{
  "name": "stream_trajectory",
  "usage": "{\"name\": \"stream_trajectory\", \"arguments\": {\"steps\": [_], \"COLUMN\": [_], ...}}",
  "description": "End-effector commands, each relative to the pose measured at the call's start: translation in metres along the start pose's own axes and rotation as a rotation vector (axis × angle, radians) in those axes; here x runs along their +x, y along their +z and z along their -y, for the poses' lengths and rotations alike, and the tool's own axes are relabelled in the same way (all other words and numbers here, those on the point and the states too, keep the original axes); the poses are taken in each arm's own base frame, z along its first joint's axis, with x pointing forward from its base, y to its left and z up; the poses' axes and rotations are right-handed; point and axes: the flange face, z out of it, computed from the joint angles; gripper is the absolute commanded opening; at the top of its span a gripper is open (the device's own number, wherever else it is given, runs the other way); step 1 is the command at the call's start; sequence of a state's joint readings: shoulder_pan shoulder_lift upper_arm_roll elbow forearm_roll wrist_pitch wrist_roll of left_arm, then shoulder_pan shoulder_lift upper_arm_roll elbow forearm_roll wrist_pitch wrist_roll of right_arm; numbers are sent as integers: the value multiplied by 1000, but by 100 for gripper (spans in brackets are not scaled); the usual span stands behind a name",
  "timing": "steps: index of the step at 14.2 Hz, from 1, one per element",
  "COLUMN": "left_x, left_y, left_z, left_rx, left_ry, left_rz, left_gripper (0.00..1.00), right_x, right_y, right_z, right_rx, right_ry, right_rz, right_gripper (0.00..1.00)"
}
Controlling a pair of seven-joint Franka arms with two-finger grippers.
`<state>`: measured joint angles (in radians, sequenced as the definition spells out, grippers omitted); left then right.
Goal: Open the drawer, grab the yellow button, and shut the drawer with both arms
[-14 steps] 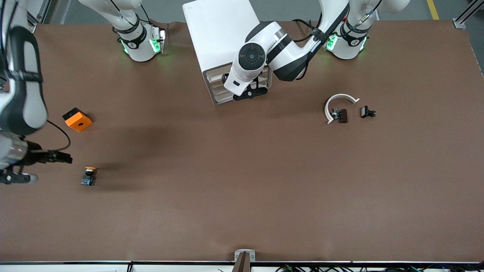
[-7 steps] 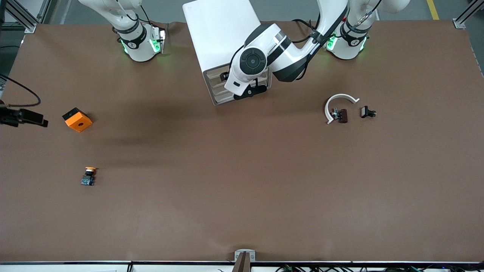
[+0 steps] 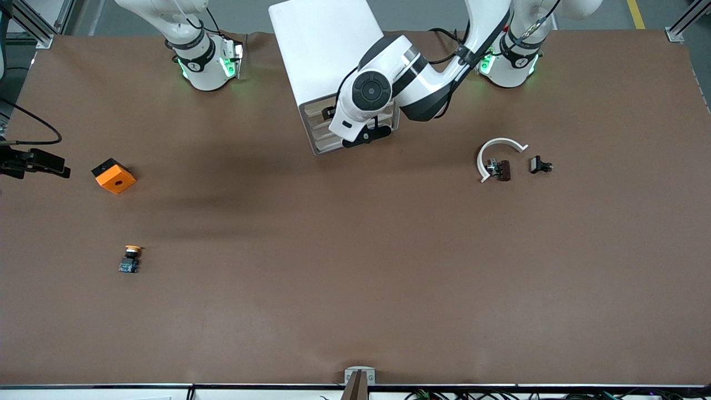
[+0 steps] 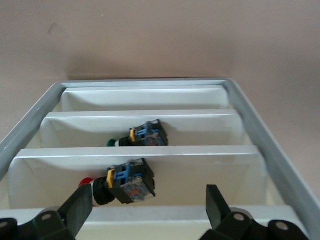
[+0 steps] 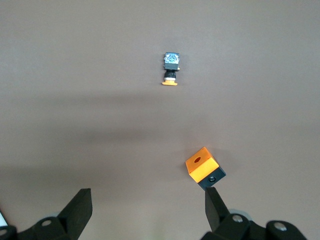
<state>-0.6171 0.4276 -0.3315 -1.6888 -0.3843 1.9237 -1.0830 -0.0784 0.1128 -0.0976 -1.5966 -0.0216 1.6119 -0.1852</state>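
The left gripper, fingers spread, is being held at the cabinet's drawer fronts at frame top, seemingly for closing, while the orange-capped button is lying at lower left (apart from the orange block) below the spread, empty right gripper.
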Motion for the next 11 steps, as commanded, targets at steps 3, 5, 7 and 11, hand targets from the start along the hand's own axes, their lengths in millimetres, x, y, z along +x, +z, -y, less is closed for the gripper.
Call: {"name": "stream_trajectory", "arguments": {"steps": [3,5,7,11], "left_x": [41,73,99,135], "left_y": [-63,-93,-131,-182], "left_z": [-7,10,34,93], "left_rx": [-79,-117,-153,-137], "left_ry": [2,4,88,176], "left_rz": [-105,-128,-165,-179], "left_gripper": [100,100,100,100], "right_x": [4,-1,-9,-23], "right_y": [-31,-44,-59,-68], "right_z": [20,21,18,24], "right_rx": [-19,-17,-13,-10], "right_ry": [130,133,133,135], "right_rz": [-54,-34,-24,-3], "right_gripper": [100,100,100,100]}}
